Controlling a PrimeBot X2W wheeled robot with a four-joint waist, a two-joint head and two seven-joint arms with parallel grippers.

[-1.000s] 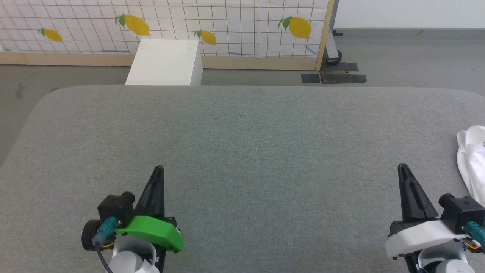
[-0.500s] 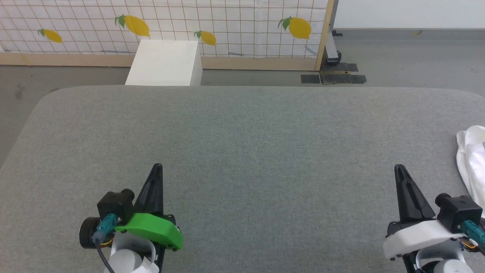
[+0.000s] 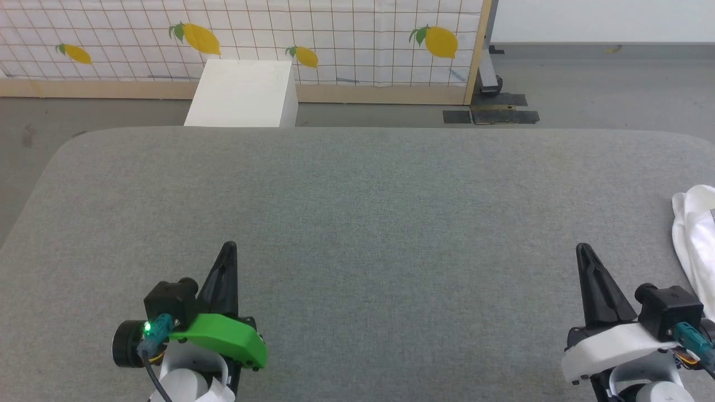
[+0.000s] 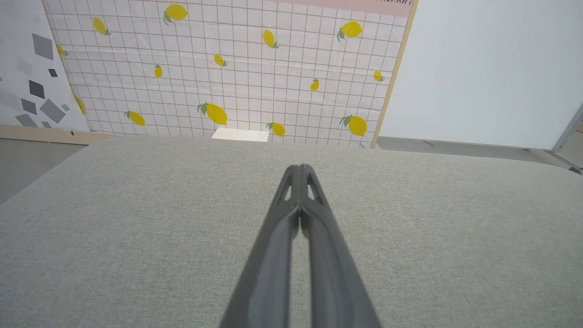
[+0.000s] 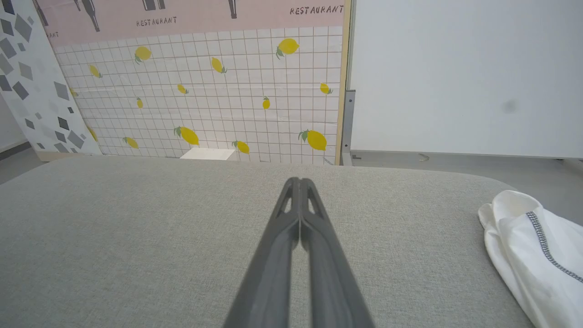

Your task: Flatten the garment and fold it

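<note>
While left fingers [image 3: 223, 279] and right fingers [image 3: 595, 285] pinch together empty, the garment [image 3: 697, 240] lies bunched, stretched near-to-far.

The garment [image 5: 537, 255] is thin white cloth; the table [image 3: 357, 212] wears matt, coarse grey fabric.

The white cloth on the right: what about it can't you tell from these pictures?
Garment: the head view's right edge cuts it off.
Right wrist view: right and bottom edges cut it; one dark stitched seam shows.
Collar, sleeves, overall shape: cannot tell.
</note>
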